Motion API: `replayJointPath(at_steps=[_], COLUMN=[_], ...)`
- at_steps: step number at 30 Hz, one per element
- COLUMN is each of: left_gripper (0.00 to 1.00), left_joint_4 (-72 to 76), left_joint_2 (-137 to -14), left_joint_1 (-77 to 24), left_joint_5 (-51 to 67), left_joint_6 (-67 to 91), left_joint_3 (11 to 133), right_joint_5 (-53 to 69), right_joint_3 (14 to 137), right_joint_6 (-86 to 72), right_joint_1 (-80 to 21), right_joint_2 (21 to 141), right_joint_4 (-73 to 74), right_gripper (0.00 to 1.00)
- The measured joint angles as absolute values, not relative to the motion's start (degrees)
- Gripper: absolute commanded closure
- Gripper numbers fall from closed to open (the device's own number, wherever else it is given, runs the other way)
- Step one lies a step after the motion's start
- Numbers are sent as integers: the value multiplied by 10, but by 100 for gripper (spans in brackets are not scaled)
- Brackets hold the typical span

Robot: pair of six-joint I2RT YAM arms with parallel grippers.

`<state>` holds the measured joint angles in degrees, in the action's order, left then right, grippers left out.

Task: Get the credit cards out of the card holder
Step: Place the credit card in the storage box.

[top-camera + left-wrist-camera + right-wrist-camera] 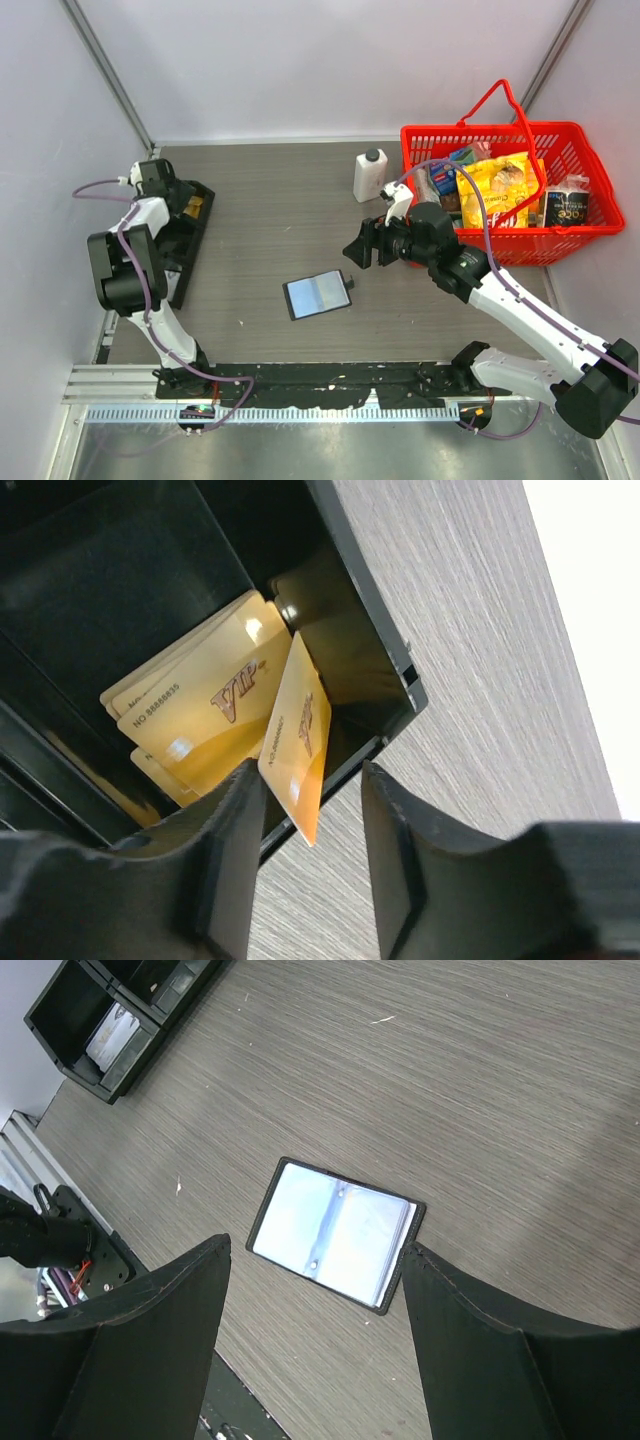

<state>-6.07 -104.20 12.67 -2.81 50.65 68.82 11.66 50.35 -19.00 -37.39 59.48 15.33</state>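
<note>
Two claws: both mine, both with fingers apart, neither clamped on anything.
Left claw (312, 800): I hang over a corner compartment of the black compartment tray (370, 610).
Between my left fingers: one yellowish-orange card (296, 740) is up on edge and tilted, closer to one finger than the other. I cannot tell whether it touches that finger.
Under that card: other cards (195, 715) of the same colour, printed VIP, lie fanned in the same compartment.
Tray's place: the left side of the tabletop (480, 1080).
Right claw (318, 1255): fingers spread wide, hovering above the card holder (335, 1232).
Card holder: lies opened flat near the middle of the tabletop, pale blue inner faces up, well apart from the tray. I cannot tell how many cards sit in its pockets.
Beyond my right claw: a white bottle (369, 175) stands just beside a red basket (560, 140) filled with packets, at the far right.
</note>
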Motion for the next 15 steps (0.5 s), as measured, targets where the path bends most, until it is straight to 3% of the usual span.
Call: replayJointPath(at_steps=[3,7,15], left_gripper=[29,19,16], left_joint_4=[-71,-103,-165], left_joint_2=[-1036,-1005,-903], left_joint_1=[127,127,103], left_joint_5=[-37,-54,-72], left_joint_6=[492,463,401], left_joint_3=[697,700,700], right_joint_5=[116,103,84], right_joint_3=[503,503,500], right_joint_6=[-193,-196,-198], right_joint_1=[-374,-374,-374], right_joint_2=[595,595,596], right_joint_4=[154,157,173], right_gripper=[26,26,27])
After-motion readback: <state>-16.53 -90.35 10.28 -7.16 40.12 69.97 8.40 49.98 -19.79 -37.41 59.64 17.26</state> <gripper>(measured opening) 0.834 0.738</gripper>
